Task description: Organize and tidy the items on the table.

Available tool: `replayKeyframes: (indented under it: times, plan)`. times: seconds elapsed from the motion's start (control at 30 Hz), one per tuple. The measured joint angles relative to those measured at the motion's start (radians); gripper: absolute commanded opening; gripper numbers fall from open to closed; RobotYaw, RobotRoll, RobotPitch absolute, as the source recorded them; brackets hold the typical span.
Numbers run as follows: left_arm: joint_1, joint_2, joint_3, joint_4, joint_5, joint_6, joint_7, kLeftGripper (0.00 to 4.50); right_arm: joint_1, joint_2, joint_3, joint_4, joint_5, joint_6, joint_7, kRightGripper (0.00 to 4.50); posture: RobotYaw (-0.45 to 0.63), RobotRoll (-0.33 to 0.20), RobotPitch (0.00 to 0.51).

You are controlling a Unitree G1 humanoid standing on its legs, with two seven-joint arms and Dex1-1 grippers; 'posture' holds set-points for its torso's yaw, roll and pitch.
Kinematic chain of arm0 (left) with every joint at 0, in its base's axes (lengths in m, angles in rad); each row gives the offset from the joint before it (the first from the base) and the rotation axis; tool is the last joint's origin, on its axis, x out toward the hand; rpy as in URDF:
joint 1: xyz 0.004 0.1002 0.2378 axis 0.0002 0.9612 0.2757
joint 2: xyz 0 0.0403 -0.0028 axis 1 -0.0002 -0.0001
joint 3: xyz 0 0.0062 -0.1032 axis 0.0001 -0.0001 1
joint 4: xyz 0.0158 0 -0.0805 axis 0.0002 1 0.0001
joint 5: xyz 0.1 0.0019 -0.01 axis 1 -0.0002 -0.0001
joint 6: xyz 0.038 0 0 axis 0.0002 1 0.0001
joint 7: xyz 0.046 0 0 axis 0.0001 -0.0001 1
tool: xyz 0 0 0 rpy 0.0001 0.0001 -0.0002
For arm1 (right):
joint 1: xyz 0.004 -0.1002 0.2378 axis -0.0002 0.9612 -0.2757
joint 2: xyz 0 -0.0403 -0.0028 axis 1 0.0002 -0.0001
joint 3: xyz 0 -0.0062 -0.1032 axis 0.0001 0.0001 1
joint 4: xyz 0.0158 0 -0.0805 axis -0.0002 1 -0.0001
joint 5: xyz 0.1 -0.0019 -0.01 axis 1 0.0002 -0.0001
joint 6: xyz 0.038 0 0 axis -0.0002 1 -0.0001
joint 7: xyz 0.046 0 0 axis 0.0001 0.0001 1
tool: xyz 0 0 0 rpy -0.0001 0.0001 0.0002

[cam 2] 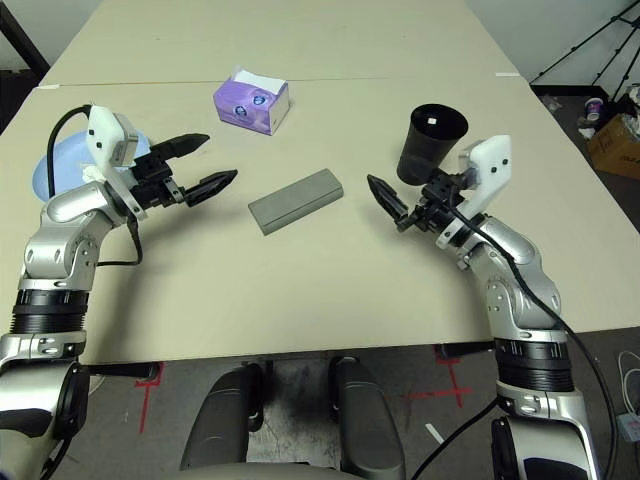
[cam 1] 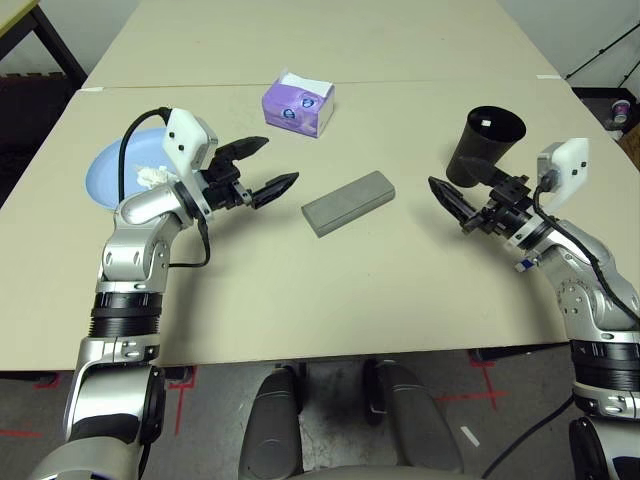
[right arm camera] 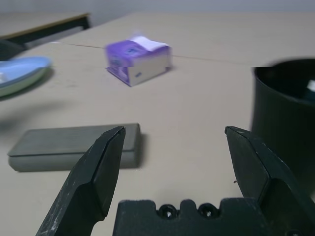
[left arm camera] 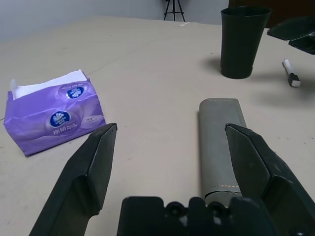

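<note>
A grey oblong glasses case [cam 1: 348, 202] lies at frame centre on the beige table [cam 1: 330, 290], seemingly rigid, light, best pinched across its narrow width, between left gripper [cam 1: 258, 168] and right gripper [cam 1: 452, 203], both spread wide, empty.

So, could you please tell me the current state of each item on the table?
Glasses case: shut, lying flat.
Black cup: upright, something white inside.
Tissue box: open, tissue poking out.
Blue plate: flat, crumpled tissue on it.
Pen: lying flat.
Left pincer: open, empty.
Right pincer: open, empty.
</note>
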Motion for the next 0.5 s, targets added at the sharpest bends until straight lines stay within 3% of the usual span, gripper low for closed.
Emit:
replayKeyframes:
  times: [0.27,0.5]
  plan:
    - [0.000,-0.021,-0.005,0.011,0.000,-0.010,0.008,4.47,0.042,-0.018,-0.059,0.021,0.020,-0.002,-0.013,4.50,-0.08,0.000,0.128]
    - [-0.022,-0.035,-0.059,0.065,-0.001,-0.028,-0.085,4.47,0.072,-0.157,-0.061,0.011,0.015,-0.003,0.066,4.50,-0.13,0.000,0.142]
